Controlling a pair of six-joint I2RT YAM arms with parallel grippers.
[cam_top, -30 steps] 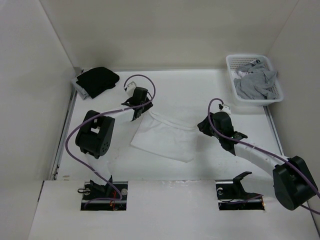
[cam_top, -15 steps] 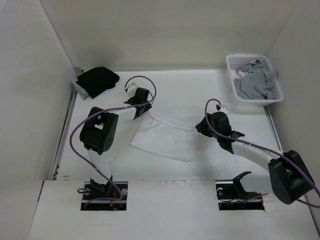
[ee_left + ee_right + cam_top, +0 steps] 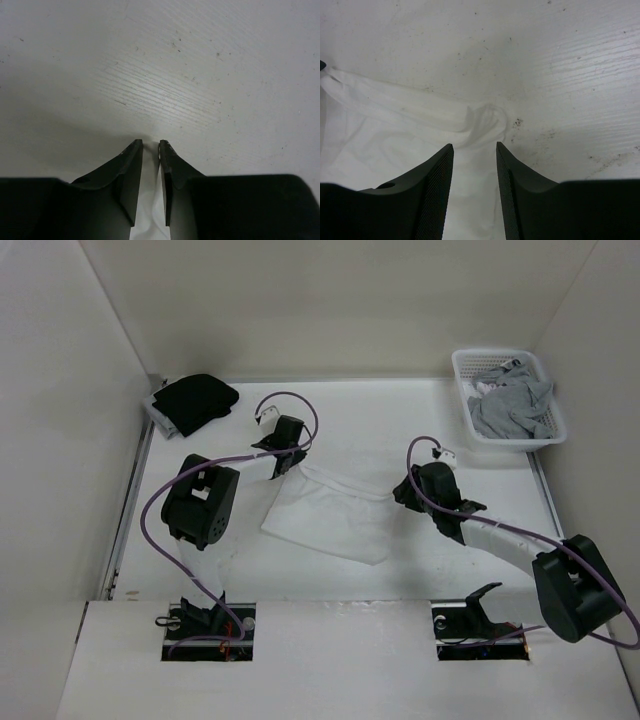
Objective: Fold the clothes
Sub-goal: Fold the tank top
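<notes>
My left gripper (image 3: pixel 151 146) has narrowed from part open to a pinch on a sliver of the white tank top (image 3: pixel 330 512) at its far-left corner. My right gripper (image 3: pixel 475 147) has spread wider and straddles the bunched right corner without gripping it. The top lies between the arms, so I judge one corner secured and the fold not begun.

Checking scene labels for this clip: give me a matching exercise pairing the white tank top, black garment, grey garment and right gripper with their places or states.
1 white tank top
2 black garment
3 grey garment
4 right gripper

a in the basket
b open, over white fabric
c table's far-left corner
d laid out mid-table

Pairs: 1-d, 2-c, 3-a, 4-b
</notes>
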